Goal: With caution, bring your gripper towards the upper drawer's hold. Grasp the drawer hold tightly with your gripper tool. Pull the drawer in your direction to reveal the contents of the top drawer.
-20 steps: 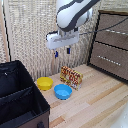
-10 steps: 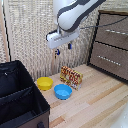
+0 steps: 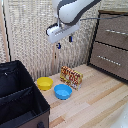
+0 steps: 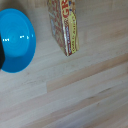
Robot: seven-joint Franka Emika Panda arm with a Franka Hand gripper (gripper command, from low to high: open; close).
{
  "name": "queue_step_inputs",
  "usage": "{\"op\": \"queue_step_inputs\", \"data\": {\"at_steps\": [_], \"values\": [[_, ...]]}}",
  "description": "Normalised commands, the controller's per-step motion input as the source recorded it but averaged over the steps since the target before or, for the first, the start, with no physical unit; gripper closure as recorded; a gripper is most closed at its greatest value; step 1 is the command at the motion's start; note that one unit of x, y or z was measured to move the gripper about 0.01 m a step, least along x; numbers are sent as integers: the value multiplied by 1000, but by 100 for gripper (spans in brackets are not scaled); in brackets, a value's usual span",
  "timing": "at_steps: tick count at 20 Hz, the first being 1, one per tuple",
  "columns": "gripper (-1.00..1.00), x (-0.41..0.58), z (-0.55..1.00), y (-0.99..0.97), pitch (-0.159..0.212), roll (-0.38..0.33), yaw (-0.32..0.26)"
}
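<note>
Closed dark brown upper drawer (image 3: 115,31) bears a horizontal silver drawer hold (image 3: 115,32).

Pale wood plank floor (image 3: 95,100); beige woven wall panel (image 3: 30,45) behind; soft even light.

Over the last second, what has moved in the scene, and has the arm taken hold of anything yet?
The gripper on the white-and-grey arm rose slightly in the exterior view, still to the left of the dark brown wooden upper drawer with its slim silver bar handle. It has grasped nothing. The yellow bowl, blue bowl, colourful box and black crate stayed put.
</note>
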Motion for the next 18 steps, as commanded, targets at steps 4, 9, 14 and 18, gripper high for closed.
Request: {"op": "queue_step_inputs", "data": {"at_steps": [4, 9, 14, 18], "values": [[-100, 124, 64, -58, 13, -355, 76], [-100, 225, 141, -14, 46, -339, 41], [-100, 333, 265, 0, 80, -298, 3], [-100, 419, 373, 2, 115, -254, -30]]}}
